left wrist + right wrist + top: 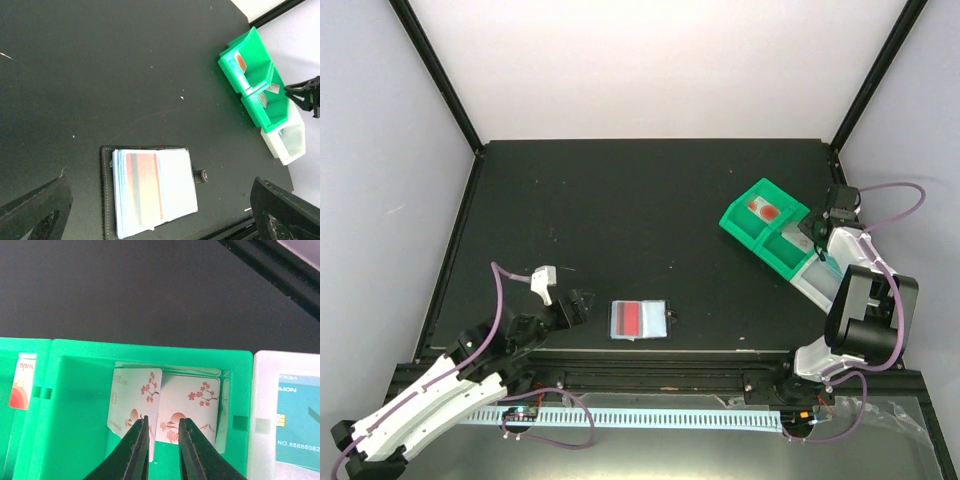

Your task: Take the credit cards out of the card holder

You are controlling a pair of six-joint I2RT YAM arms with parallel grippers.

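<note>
Setting: robotics laboratory test cell. We record as evidence a matte black tabletop [620, 200] enclosed by plain white wall panels [650, 60] and black metal corner posts [435, 70]. A white-and-black left robot arm [430, 395] and a matching right robot arm [860, 300] are mounted at its near edge, beside a white slotted cable duct [650, 418].

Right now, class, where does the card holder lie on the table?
In the top view the card holder lies open near the table's near edge, slightly left of centre, far from the green tray over on the right.

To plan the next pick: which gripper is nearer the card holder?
Left. The left gripper sits left of the card holder; the right gripper is far off, over the green tray.
</note>
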